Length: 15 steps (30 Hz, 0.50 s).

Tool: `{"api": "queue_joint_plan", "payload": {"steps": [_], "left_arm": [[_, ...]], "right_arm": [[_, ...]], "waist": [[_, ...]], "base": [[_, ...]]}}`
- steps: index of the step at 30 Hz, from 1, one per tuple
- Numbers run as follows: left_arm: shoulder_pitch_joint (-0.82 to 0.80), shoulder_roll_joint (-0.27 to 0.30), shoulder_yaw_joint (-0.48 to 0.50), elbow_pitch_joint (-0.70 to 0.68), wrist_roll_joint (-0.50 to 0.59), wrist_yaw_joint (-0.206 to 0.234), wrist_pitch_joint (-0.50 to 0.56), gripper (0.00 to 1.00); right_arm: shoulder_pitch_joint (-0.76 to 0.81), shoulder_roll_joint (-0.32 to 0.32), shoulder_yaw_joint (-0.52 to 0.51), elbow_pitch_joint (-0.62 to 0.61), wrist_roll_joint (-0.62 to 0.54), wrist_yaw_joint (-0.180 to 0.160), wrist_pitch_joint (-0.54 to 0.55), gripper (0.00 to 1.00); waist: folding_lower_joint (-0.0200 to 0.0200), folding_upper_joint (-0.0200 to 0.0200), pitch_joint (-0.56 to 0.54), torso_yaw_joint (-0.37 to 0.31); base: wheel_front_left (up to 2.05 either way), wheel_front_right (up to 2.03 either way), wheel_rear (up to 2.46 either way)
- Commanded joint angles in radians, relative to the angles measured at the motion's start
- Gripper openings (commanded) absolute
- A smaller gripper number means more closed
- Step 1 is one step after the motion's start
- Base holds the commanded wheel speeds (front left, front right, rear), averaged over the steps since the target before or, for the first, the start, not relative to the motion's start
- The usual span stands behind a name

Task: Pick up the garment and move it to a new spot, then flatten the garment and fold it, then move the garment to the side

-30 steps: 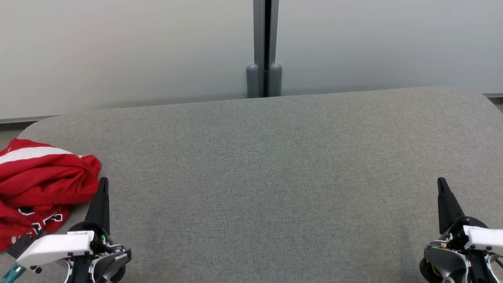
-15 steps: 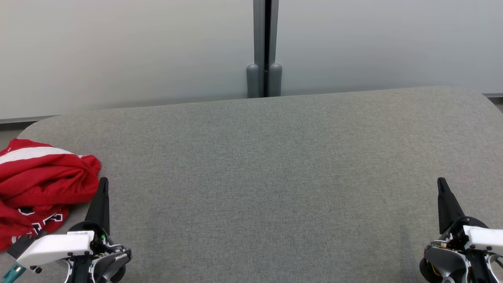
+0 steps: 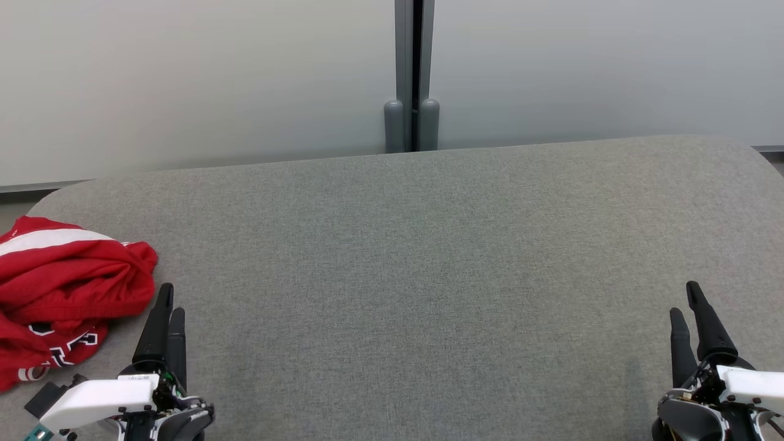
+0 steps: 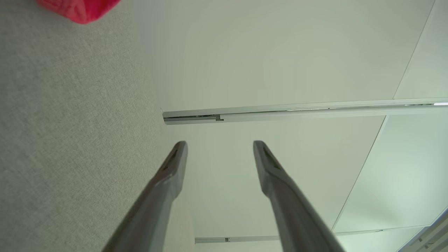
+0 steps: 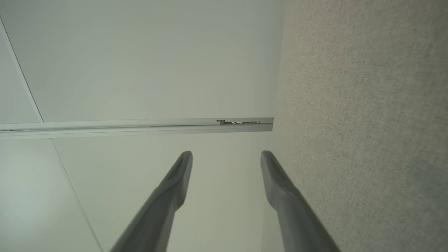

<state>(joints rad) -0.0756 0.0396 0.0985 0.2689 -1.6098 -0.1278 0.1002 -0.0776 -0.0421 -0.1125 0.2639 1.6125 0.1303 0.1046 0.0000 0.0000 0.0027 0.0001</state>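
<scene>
A crumpled red garment [image 3: 67,288] with a white stripe and white lettering lies bunched at the left end of the grey fabric table [image 3: 416,275]. Just right of it, near the front edge, my left gripper [image 3: 171,300] stands open and holds nothing. In the left wrist view the same gripper [image 4: 219,144] has its fingers spread, and a red corner of the garment [image 4: 78,8] shows at the top left. My right gripper [image 3: 685,299] is open over bare table at the front right. The right wrist view shows that gripper [image 5: 226,154] with parted fingers and nothing between them.
Behind the table stands a pale wall with a grey vertical post [image 3: 413,73] at its middle. The table's far corners are rounded, and a strip of floor [image 3: 12,202] shows beyond the far left corner.
Both grippers have gone from shut to open, each now showing two separate fingers. The garment stays where it was, and the arms have shifted slightly.
</scene>
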Motion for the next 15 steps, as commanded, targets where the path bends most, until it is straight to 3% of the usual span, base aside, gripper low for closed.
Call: {"api": "queue_joint_plan", "payload": {"steps": [1,15], "left_arm": [[-0.032,0.007,-0.009,-0.023,0.012,-0.002,-0.01,1.0],[-0.052,0.012,-0.04,-0.069,0.223,-0.002,-0.076,1.0]], "right_arm": [[-0.019,-0.007,0.004,-0.027,-0.013,0.0,-0.009,1.0],[-0.023,-0.04,0.034,-0.063,-0.231,0.0,-0.082,1.0]], "waist": [[0.0,0.0,0.0,0.0],[0.0,0.0,-0.002,0.002]], "base": [[0.0,0.0,0.0],[0.0,0.0,0.0]]}}
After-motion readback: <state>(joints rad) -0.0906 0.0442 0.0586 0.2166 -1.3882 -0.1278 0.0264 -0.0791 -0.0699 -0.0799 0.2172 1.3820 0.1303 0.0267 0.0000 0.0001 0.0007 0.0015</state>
